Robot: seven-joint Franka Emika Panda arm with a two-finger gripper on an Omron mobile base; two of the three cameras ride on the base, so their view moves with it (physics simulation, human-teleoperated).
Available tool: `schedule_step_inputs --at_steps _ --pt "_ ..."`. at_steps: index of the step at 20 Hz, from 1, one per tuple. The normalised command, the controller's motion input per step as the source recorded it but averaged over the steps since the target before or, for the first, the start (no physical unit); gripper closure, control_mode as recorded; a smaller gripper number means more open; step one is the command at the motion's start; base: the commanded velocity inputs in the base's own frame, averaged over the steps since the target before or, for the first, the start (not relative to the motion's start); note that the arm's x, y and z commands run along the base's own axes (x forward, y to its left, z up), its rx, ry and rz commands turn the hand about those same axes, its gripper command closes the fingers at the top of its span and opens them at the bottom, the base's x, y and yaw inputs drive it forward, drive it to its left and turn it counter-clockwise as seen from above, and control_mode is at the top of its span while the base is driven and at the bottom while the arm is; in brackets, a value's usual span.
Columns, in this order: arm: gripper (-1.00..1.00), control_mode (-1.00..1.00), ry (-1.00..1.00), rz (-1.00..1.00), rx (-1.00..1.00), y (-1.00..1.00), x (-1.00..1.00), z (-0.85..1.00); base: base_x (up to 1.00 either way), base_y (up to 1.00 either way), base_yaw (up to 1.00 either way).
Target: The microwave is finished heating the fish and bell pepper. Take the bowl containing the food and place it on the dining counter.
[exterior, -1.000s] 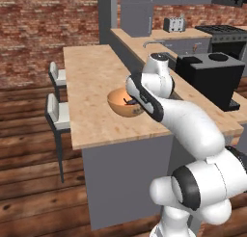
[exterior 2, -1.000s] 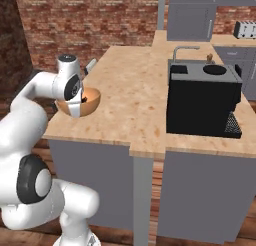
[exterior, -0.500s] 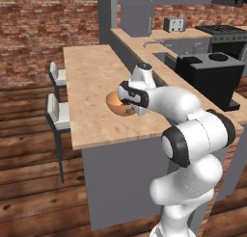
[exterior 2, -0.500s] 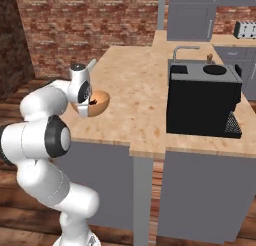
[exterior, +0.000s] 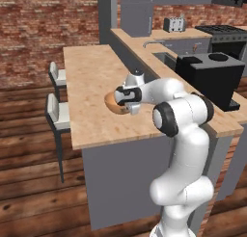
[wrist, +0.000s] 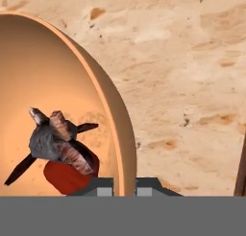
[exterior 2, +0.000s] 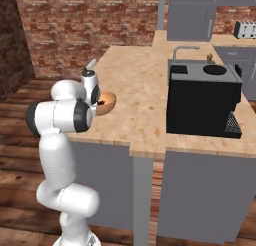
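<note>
The orange-tan bowl hangs low over the dining counter, near its middle; I cannot tell whether it touches the top. My gripper is shut on the bowl's near rim, one fingertip inside and one outside. In the hand view the small grey fish lies on top of the red bell pepper at the bowl's bottom, with the speckled counter top beside it. The microwave is out of view.
Two white-seated stools stand along the counter's left side. A black coffee machine sits on the adjoining counter by the sink, with a toaster and gas stove beyond.
The bowl has moved a little farther in over the counter top, still in my grip. The arm's elbow has swung round and folded upright behind the hand.
</note>
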Motion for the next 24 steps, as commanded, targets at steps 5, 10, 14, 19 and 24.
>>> schedule_step_inputs --at_steps 5,10,14,19,24 --pt "1.00 -1.00 0.00 0.00 0.00 0.00 0.79 -0.27 0.00 0.00 0.00" --pt "1.00 -1.00 0.00 0.00 0.00 -0.02 0.34 -0.23 0.00 0.00 0.00" --pt "-1.00 -1.00 0.00 0.00 0.00 -0.04 0.00 -0.25 0.00 0.00 0.00" --pt "-1.00 -1.00 -0.02 -0.01 0.04 -0.12 -0.17 0.01 0.00 0.00 0.00" --pt "-1.00 -1.00 -0.12 -0.05 0.11 -0.08 -0.81 0.54 0.00 0.00 0.00"
